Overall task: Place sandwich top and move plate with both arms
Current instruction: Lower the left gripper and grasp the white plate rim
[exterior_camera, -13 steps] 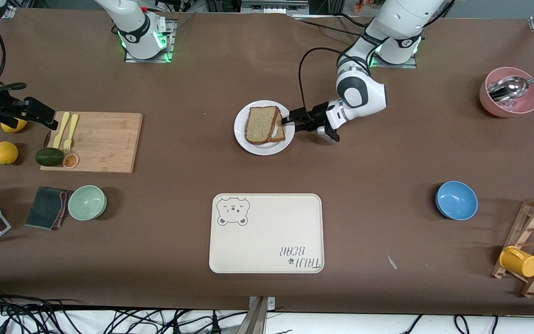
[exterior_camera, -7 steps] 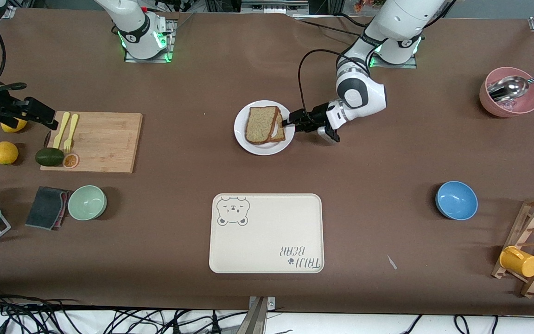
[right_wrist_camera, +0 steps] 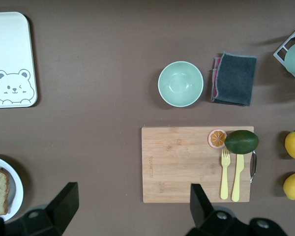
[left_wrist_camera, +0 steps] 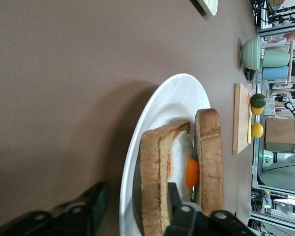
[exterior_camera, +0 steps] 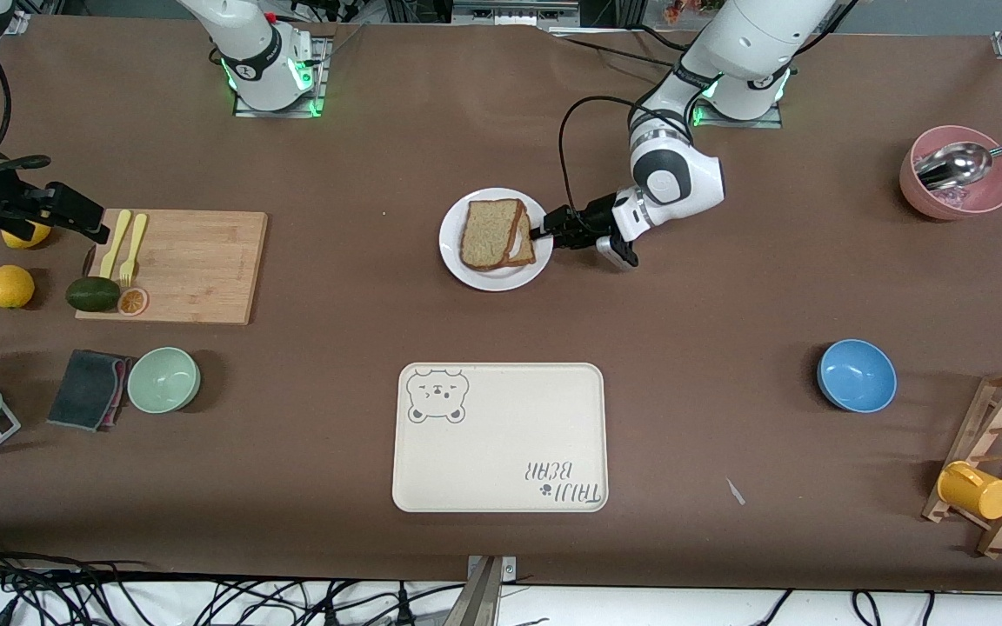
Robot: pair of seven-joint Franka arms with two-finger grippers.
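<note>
- Compared with a second ago, your left pincer (exterior_camera: pixel 541 232) is closing and sitting slightly lower, and the sandwich top (exterior_camera: pixel 489 232) and plate are staying where they were.
- Starting at the right arm's end of the table, your right pincer (exterior_camera: pixel 83 228) is waiting in the air over the wooden board's (exterior_camera: pixel 197 269) edge by the yellow fork (exterior_camera: pixel 133 246); its fingers are standing spread, grasping nothing.
- At mid-table the plate is sitting farther from the front camera than the bear tray (exterior_camera: pixel 501 439). The sandwich top is lying tilted over the egg slice (left_wrist_camera: pixel 187 169) on it.
- Your left pincer (left_wrist_camera: pixel 132 206) is straddling the plate's rim at the side toward the left arm's end, one finger (left_wrist_camera: pixel 88 209) outside the rim, the other over the bread, released and not yet pinching.
</note>
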